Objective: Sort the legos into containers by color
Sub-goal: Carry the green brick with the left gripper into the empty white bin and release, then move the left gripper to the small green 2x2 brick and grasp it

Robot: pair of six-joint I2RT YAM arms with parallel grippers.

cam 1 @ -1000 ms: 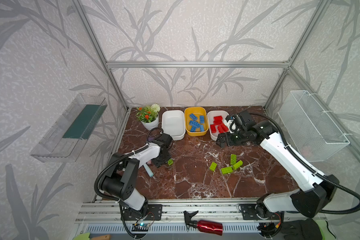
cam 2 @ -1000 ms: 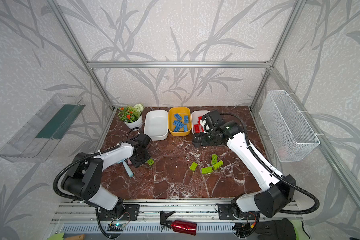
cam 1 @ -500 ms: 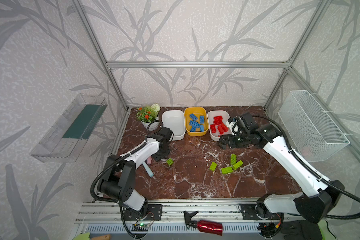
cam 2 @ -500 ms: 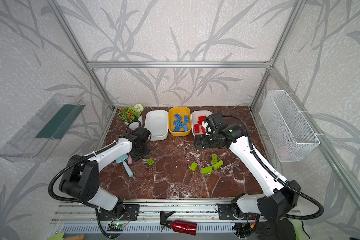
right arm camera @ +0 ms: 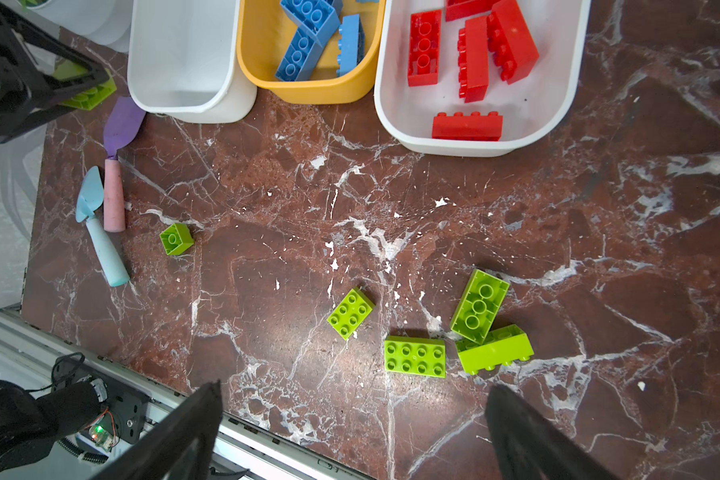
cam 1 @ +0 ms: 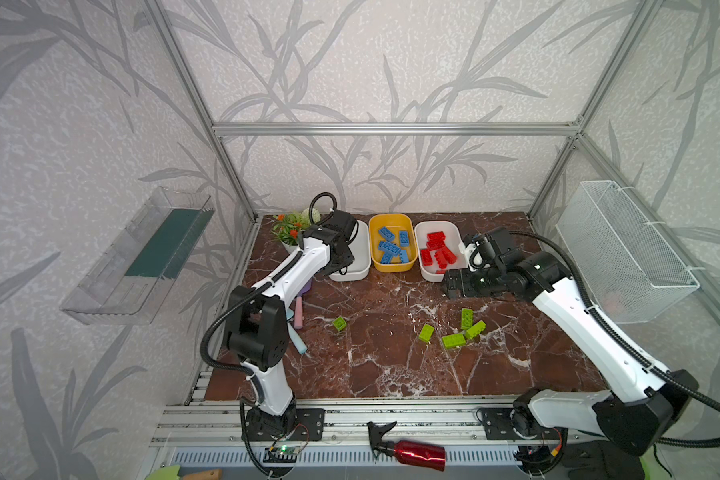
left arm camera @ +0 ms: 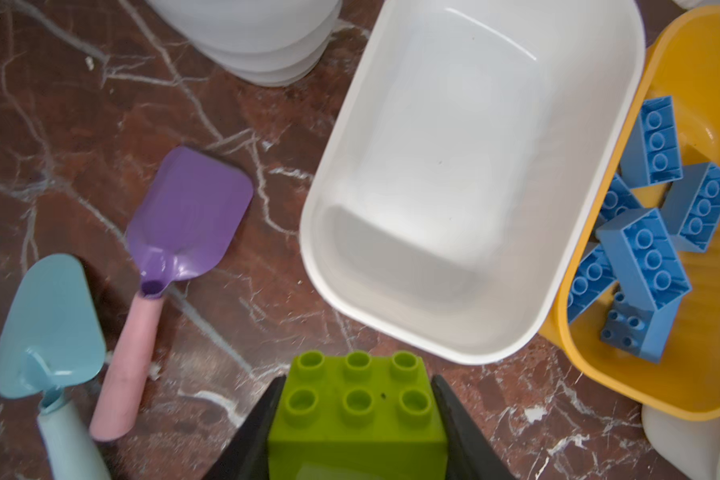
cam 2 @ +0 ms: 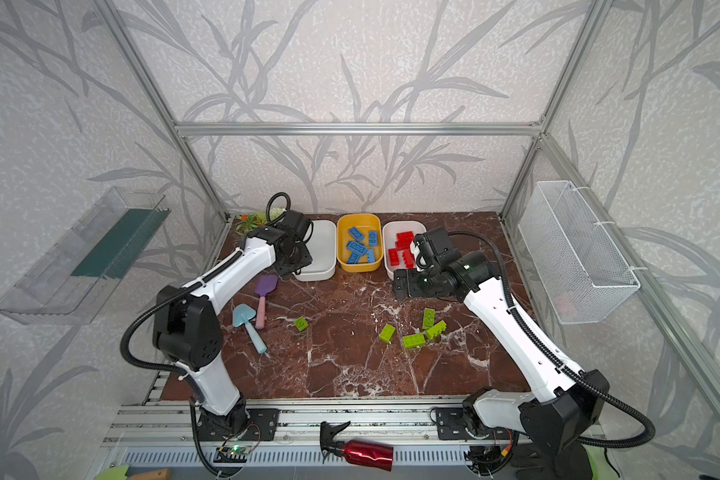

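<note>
Three tubs [right arm camera: 184, 50], two shovels [right arm camera: 100, 232]; six green legos [right arm camera: 414, 357], about six blue legos [right arm camera: 304, 50], about five red legos [right arm camera: 466, 126]

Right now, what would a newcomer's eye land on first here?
The back row of tubs: blue bricks in the yellow tub, red bricks in the right white tub, the left white tub bare. The left gripper grips a lime green brick beside that bare tub, and five more green bricks lie loose on the marble table.
</note>
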